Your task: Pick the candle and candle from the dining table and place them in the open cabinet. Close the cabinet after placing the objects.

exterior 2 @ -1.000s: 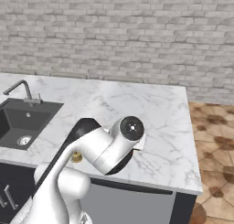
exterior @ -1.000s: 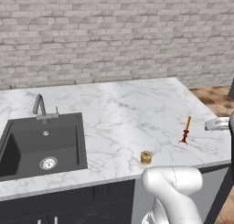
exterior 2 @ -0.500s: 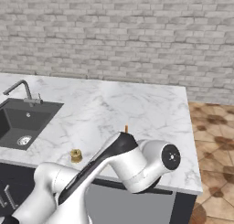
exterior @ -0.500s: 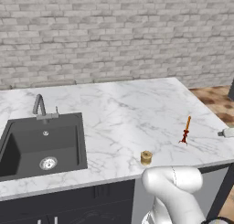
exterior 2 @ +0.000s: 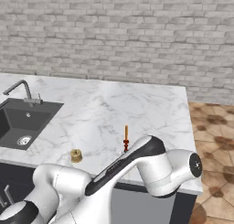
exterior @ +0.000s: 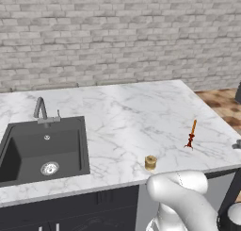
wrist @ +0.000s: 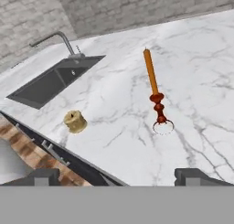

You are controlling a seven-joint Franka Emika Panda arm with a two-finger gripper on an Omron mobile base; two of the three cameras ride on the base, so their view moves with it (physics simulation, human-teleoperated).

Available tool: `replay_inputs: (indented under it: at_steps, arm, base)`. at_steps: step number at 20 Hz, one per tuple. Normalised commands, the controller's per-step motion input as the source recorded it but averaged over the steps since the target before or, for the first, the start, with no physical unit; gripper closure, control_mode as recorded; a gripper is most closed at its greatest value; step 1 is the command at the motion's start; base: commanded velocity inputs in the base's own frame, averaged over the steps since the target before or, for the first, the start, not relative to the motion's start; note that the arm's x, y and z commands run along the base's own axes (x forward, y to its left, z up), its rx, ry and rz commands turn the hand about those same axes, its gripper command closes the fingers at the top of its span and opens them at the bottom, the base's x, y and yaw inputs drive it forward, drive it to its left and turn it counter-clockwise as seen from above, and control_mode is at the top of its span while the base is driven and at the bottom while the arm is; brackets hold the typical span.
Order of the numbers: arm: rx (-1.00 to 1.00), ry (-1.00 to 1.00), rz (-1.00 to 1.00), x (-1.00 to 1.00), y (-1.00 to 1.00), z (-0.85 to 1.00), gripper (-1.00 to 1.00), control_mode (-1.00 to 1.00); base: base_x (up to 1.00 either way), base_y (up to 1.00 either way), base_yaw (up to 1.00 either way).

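While end effector [wrist: 117,176] fingertips sit cropped, tall candle [wrist: 154,93], stubby candle [wrist: 75,121] unobscured.

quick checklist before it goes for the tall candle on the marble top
1. Tall candle upright on the dining table: ok.
2. Space around it: ok, the short candle stands apart, nearer the sink.
3. Gripper jaws open and empty: ok.
4. Candle lined up between the jaws: cannot tell, it sits ahead, slightly to one side in the hand view.
5. Candle well in from the table edge, tipping risk: ok, but go gently.
6. Cabinet open and ready: cannot tell.
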Motion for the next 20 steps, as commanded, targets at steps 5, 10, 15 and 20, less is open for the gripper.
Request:
replay_inputs:
  at_steps: [5, 10, 15, 20]
  arm:
    - [0.00, -0.28, 0.12, 0.01, 0.00, -0.34, -1.00, -1.00]
    - [0.00, -0.25, 0.01, 0.03, 0.18, -0.16, -1.00, -1.00]
    - [0.00, -0.13, -0.02, 0.14, 0.30, -0.02, -1.00, -1.00]
    - [-0.03, 0.01, 0.00, 0.31, 0.16, 0.00, -1.00, -1.00]
  base:
    - [0.00, 0.00, 0.00]
    - [0.00, 0.00, 0.00]
    - [0.00, 0.00, 0.00]
    - [0.00, 0.00, 0.00]
